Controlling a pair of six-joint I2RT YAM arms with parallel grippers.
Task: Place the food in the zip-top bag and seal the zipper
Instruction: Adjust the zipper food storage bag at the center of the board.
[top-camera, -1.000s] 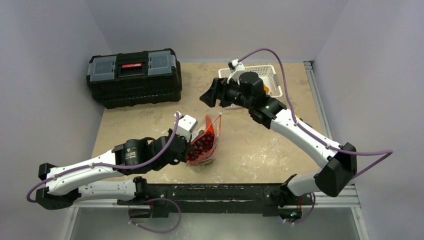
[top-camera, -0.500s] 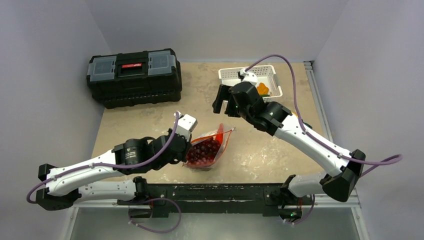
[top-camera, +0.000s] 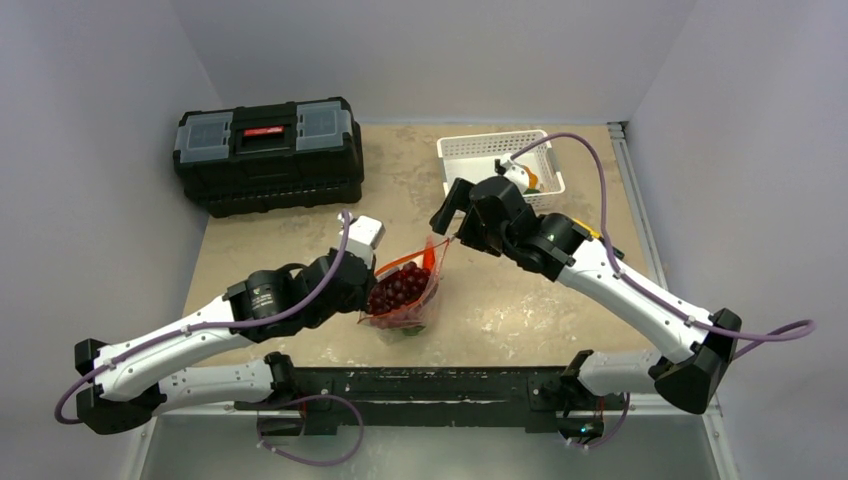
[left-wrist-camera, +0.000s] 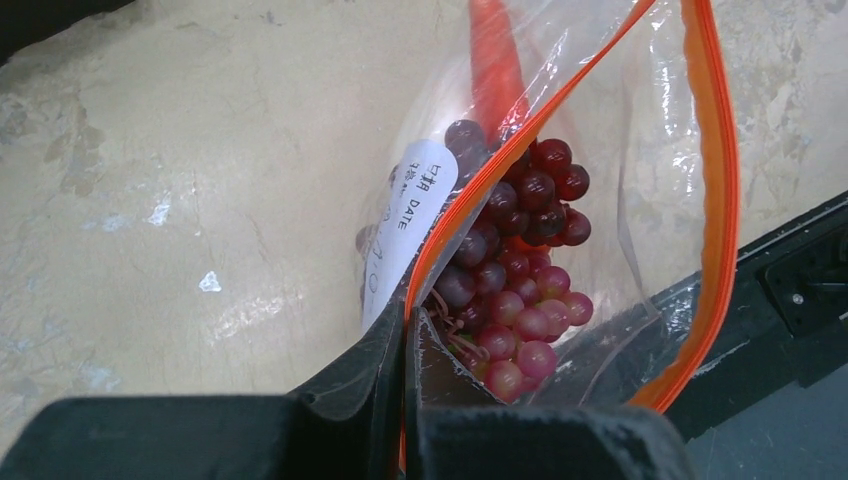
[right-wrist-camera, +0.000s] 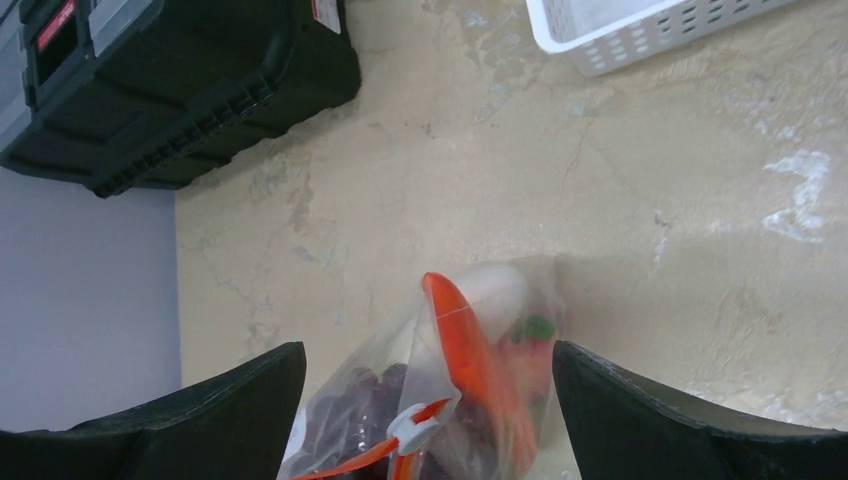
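Surface: beige table (top-camera: 520, 300); zip-top bag (top-camera: 405, 300) stands mid-table, mouth agape.
Left gripper (left-wrist-camera: 408, 335): clamped on the zipper (left-wrist-camera: 716, 200) strip's near rim.
Right gripper (right-wrist-camera: 426, 370): spread wide, empty, above the slider (right-wrist-camera: 412, 430).
Contents: grapes (left-wrist-camera: 520, 290), carrot (right-wrist-camera: 470, 360).
Risk: rim slipping free, bag slumps, food spills.

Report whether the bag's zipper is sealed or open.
Open. The zipper strips gape apart in the left wrist view, grapes showing between them.
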